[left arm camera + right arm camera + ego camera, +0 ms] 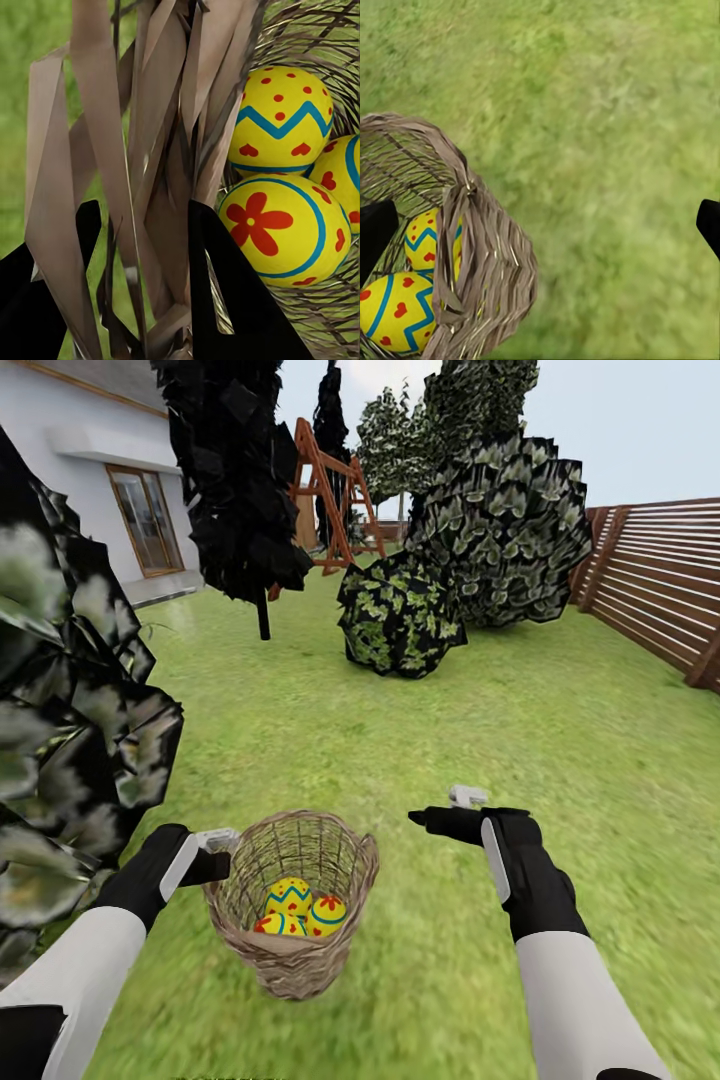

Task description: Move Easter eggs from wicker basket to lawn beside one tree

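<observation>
Left claw clenched on basket wall; three eggs just inside. Right claw released, beside basket. Risk: thin wicker slips, basket tips, eggs spill.

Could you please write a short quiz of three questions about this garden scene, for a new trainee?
1. True or false: all three Easter eggs lie inside the wicker basket.
2. Multiple choice: what is the left claw doing? A) closing on the basket's wall at the rim; B) holding an egg; C) resting on the fence.
3. Fill in: the right claw hangs open above the ____, holding nothing.

Key:
1. True; the head view shows three yellow eggs at the bottom of the basket.
2. A; the left wrist view shows woven strands between its two fingers.
3. lawn; the grass lies under it, beside the basket.
</observation>
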Robot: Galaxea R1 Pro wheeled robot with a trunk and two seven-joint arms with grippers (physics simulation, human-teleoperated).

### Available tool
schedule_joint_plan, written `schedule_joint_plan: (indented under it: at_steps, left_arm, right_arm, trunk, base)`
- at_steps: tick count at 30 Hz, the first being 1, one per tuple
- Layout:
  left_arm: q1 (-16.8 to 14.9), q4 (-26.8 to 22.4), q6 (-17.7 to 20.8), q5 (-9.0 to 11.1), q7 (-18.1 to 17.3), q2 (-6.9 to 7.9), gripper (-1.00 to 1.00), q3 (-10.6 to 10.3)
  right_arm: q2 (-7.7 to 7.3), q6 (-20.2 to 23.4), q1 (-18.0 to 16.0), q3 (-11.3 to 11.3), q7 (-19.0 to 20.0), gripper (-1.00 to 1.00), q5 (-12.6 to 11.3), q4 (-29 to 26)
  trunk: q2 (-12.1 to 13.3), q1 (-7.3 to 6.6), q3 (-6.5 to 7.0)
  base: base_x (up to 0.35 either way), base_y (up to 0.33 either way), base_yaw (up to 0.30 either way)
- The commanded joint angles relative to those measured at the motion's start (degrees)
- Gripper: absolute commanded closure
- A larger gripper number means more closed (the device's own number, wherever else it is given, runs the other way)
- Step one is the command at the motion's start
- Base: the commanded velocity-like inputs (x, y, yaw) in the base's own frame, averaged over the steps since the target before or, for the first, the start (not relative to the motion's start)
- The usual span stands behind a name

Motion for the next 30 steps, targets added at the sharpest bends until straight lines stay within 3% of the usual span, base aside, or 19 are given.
schedule_joint_plan:
  at_steps: [1,30]
  left_arm:
    - [-0.04,-0.07,0.16,1.19,0.55,0.03,1.00,-0.15]
    - [-0.04,-0.06,0.15,1.19,0.55,0.11,1.00,-0.12]
  right_arm:
    - [0.06,0.24,-0.04,-0.19,0.45,-1.00,0.51,0.00]
    - [0.15,0.24,-0.04,-0.19,0.45,-1.00,0.66,0.04]
  trunk:
    - [-0.03,-0.01,0.01]
    - [-0.03,-0.01,1.70]
  base:
    - [0.000,0.000,0.258]
    - [-0.122,0.000,0.257]
